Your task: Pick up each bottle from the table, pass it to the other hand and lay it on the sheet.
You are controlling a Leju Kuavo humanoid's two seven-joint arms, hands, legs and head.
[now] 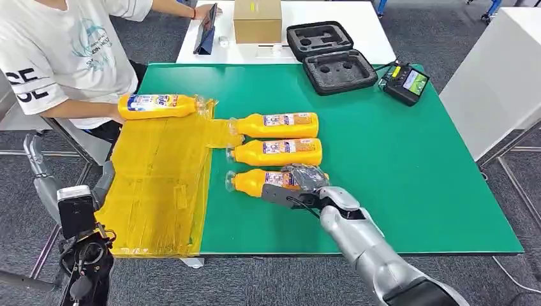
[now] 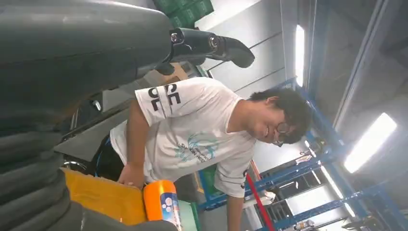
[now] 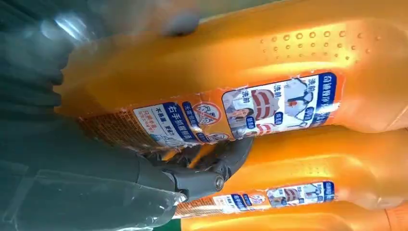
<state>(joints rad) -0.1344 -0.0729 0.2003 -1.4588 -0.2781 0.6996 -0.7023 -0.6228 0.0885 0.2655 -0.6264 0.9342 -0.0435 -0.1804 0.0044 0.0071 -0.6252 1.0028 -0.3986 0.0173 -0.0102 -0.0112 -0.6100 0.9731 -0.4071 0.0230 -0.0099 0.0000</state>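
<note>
Three orange bottles lie side by side on the green table (image 1: 395, 172). My right hand (image 1: 306, 178) grips the nearest bottle (image 1: 252, 182), which still lies on the table; up close, its thumb (image 3: 192, 178) wraps under that bottle (image 3: 269, 62). The middle bottle (image 1: 277, 152) and the far bottle (image 1: 277, 125) lie beyond it. Another bottle (image 1: 156, 106) lies at the far end of the yellow sheet (image 1: 159, 185), with a person's hand (image 1: 118, 113) on it. My left hand (image 1: 64, 185) hangs open beside the table's left edge, below the sheet (image 2: 103, 197).
A person in a white shirt (image 1: 64, 51) sits at the table's far left corner. A black foam case (image 1: 328, 56) and a handheld controller (image 1: 405, 83) lie at the back. A cardboard box (image 1: 257, 20) stands on the white table behind. A white cabinet (image 1: 497, 83) stands to the right.
</note>
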